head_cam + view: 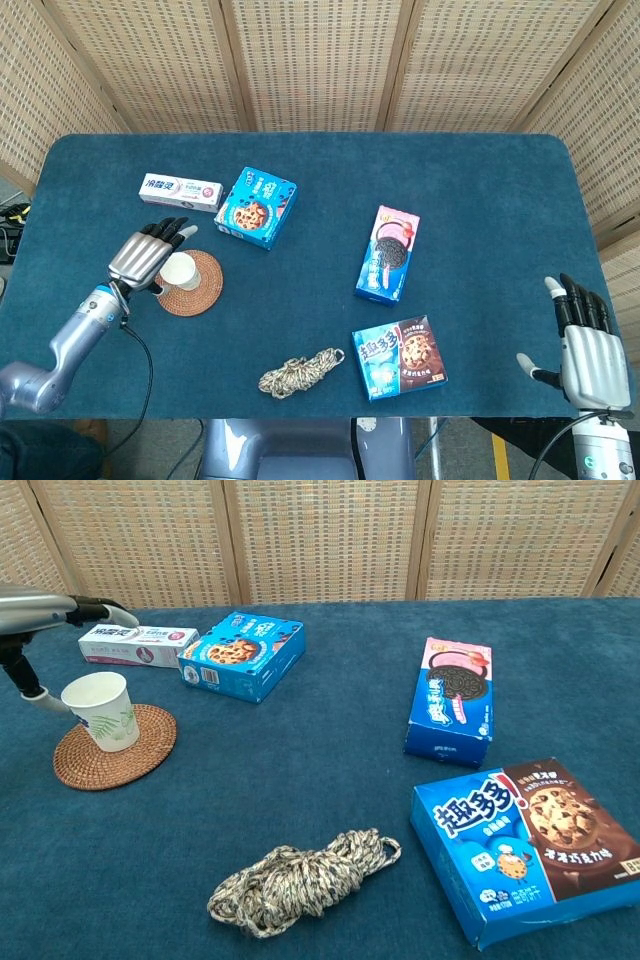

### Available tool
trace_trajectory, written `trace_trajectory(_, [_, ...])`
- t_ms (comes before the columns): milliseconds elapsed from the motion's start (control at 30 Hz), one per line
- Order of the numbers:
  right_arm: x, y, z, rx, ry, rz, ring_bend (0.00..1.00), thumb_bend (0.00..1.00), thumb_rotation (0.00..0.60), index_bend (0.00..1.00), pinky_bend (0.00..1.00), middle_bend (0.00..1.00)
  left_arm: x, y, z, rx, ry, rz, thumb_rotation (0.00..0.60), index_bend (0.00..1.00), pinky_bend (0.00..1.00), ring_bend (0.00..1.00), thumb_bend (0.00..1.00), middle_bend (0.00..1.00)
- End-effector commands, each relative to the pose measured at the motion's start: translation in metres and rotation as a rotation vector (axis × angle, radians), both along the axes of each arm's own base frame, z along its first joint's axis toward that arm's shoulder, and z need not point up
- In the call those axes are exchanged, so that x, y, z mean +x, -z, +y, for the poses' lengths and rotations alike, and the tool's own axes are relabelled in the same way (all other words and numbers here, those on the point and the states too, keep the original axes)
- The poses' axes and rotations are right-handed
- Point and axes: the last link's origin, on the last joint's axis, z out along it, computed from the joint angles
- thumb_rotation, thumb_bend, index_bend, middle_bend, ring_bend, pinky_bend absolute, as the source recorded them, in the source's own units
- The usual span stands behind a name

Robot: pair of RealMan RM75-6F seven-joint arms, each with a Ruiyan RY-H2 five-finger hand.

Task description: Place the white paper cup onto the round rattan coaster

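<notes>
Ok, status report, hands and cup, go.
Left hand open, fingers spread beside the white paper cup. Cup upright on the rattan coaster. Right hand open, idle over the near right table corner. Nothing in the way.

I can read big white Chinese letters, 趣多多, on the blue and brown cookie box point(523, 846) near me; the small words under them are too tiny for me to read; the pink and blue cookie box point(452, 699) has writing I cannot make out; the blue cookie box point(242, 653) has a blurred name on its top; the white toothpaste box point(137, 644) has pink and blue marks, too small for me to read; my cup point(100, 711) shows only green leaves, no words.
</notes>
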Motion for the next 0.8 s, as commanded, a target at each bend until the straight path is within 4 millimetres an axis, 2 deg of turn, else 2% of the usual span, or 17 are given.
trace_trajectory(33, [0.001, 0.000, 0.001, 0.000, -0.002, -0.002, 0.00, 0.00, 0.600, 0.03, 0.00, 0.00, -0.005, -0.036, -0.015, 0.077, 0.001, -0.073, 0.600, 0.00, 0.01, 0.00, 0.00, 0.00])
trace_trajectory(100, [0.001, -0.001, 0.001, -0.001, -0.004, -0.005, 0.00, 0.00, 0.600, 0.03, 0.00, 0.00, -0.011, -0.051, -0.021, 0.118, -0.004, -0.093, 0.600, 0.00, 0.00, 0.00, 0.00, 0.00])
trace_trajectory(167, [0.002, -0.002, 0.002, -0.004, -0.006, -0.007, 0.00, 0.00, 0.600, 0.03, 0.00, 0.00, -0.024, -0.073, -0.033, 0.201, -0.024, -0.099, 0.600, 0.00, 0.00, 0.00, 0.00, 0.00])
trace_trajectory(233, [0.002, -0.002, 0.002, -0.005, -0.007, -0.010, 0.00, 0.00, 0.600, 0.03, 0.00, 0.00, -0.043, -0.089, -0.054, 0.300, -0.095, -0.132, 0.600, 0.00, 0.00, 0.00, 0.00, 0.00])
trace_trajectory(300, [0.002, -0.002, 0.002, -0.004, -0.007, -0.011, 0.00, 0.00, 0.600, 0.03, 0.00, 0.00, -0.050, -0.092, -0.066, 0.336, -0.141, -0.161, 0.600, 0.00, 0.00, 0.00, 0.00, 0.00])
trace_trajectory(433, [0.000, -0.002, 0.003, 0.002, -0.002, -0.015, 0.00, 0.00, 0.600, 0.03, 0.00, 0.00, -0.074, -0.092, -0.122, 0.420, -0.293, -0.261, 0.600, 0.00, 0.00, 0.00, 0.00, 0.00])
trace_trajectory(500, [-0.001, -0.001, 0.003, 0.008, 0.002, -0.017, 0.00, 0.00, 0.600, 0.03, 0.00, 0.00, -0.080, -0.094, -0.139, 0.452, -0.316, -0.287, 0.600, 0.00, 0.00, 0.00, 0.00, 0.00])
trace_trajectory(633, [0.001, -0.001, 0.003, 0.007, -0.009, -0.018, 0.00, 0.00, 0.600, 0.03, 0.00, 0.00, -0.087, -0.091, -0.160, 0.462, -0.321, -0.286, 0.600, 0.00, 0.00, 0.00, 0.00, 0.00])
trace_trajectory(800, [0.002, -0.003, 0.006, 0.002, -0.018, -0.016, 0.00, 0.00, 0.600, 0.03, 0.00, 0.00, -0.091, -0.087, -0.166, 0.457, -0.324, -0.286, 0.600, 0.00, 0.00, 0.00, 0.00, 0.00])
